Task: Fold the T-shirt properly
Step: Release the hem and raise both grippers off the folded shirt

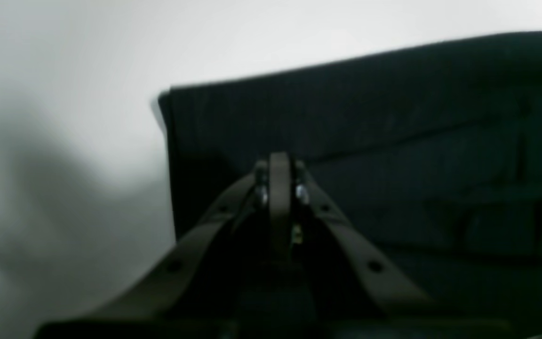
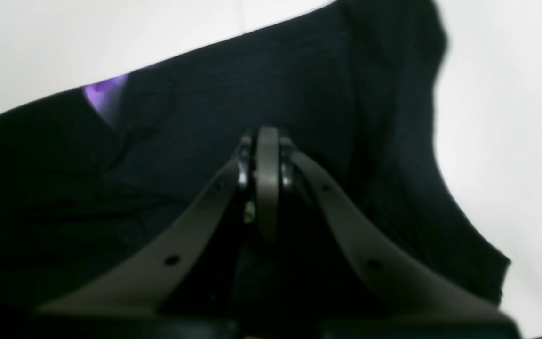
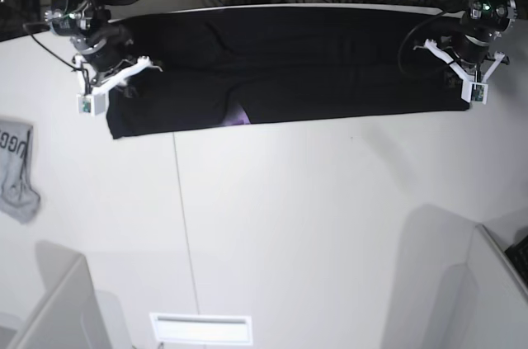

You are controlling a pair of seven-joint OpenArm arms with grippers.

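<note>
- The T-shirt [image 3: 280, 68] lies at the far side of the table [image 3: 313, 225] as a long black band, its long axis running 9 to 3 o'clock in the base view. A scrap of purple print [image 3: 239, 117] peeks out at its near edge.
- The left gripper [image 3: 462, 77] sits over the band's 3 o'clock end and the right gripper [image 3: 111, 85] over its 9 o'clock end, so each arm has one end beneath it and neither is nearer the middle.
- In both wrist views the fingers are pressed together. Black cloth fills the space beneath and ahead of them, but these views are dim and blurred, so I cannot say whether any fabric is caught between them.
- From the left gripper the band's corner lies toward 10 o'clock in the left wrist view; from the right gripper the cloth's free edge falls away toward 2 o'clock.
- My judgement: the next fold turns on the long axis, either end carried toward the middle.
- A small grey garment [image 3: 16, 172] lies well apart at 9 o'clock.
</note>
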